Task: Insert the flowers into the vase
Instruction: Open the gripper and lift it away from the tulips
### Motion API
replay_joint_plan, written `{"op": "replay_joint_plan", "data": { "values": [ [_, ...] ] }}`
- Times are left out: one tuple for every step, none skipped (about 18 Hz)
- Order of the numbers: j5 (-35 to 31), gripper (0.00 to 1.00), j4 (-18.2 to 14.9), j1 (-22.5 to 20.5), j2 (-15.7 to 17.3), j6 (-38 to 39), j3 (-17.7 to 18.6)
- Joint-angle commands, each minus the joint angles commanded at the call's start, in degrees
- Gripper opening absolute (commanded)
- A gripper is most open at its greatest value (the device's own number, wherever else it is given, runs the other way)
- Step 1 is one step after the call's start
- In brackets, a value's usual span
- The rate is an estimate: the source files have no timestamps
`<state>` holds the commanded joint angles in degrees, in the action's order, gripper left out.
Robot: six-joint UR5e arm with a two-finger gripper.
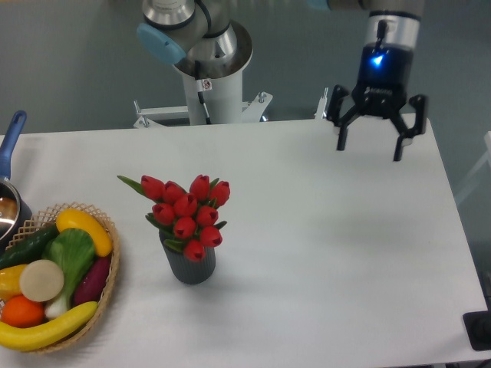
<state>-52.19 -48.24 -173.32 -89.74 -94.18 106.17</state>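
Observation:
The bunch of red tulips (186, 208) with green leaves stands upright in the small dark grey ribbed vase (190, 264), left of the table's middle. The stems are hidden inside the vase. My gripper (370, 147) hangs far away at the back right of the table, well above the surface. Its two fingers are spread wide apart and hold nothing.
A wicker basket (107, 264) with fruit and vegetables sits at the front left edge. A pot with a blue handle (11, 142) shows at the far left. The robot's base (209, 69) stands behind the table's back edge.

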Motion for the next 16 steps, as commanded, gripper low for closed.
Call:
{"op": "replay_joint_plan", "data": {
  "values": [
    [-1.9,1.00,-1.8,-0.7,0.6,-4.0,0.0],
    [-3.6,1.00,-3.4,-1.2,1.1,-8.0,0.0],
    [-5.1,1.00,-4.8,-1.8,1.5,-11.7,0.0],
    [-6.4,1.00,-6.3,-2.5,2.0,-14.5,0.0],
    [-7.4,1.00,-8.1,-3.2,2.3,-16.3,-0.5],
    [-8.2,1.00,-10.4,-3.5,2.3,-17.5,-1.6],
    [-9.1,1.00,-13.1,-3.7,2.3,-18.7,-3.0],
    [-9.9,1.00,-15.7,-3.8,2.3,-19.8,-4.4],
    [-11.3,1.00,-17.9,-3.8,2.2,-21.1,-5.5],
    [-12.7,1.00,-19.1,-3.9,2.1,-22.3,-6.2],
    [-13.9,1.00,-19.7,-4.0,2.0,-23.3,-6.7],
    [-14.3,1.00,-20.4,-4.3,1.9,-23.9,-7.1],
    [-14.3,1.00,-21.3,-4.5,1.9,-24.8,-7.6],
    [-14.3,1.00,-22.2,-4.8,1.8,-26.2,-8.1],
    [-14.3,1.00,-23.5,-5.3,1.7,-27.9,-8.7],
    [-14.3,1.00,-24.8,-6.1,1.6,-29.3,-8.8]
  ]
}}
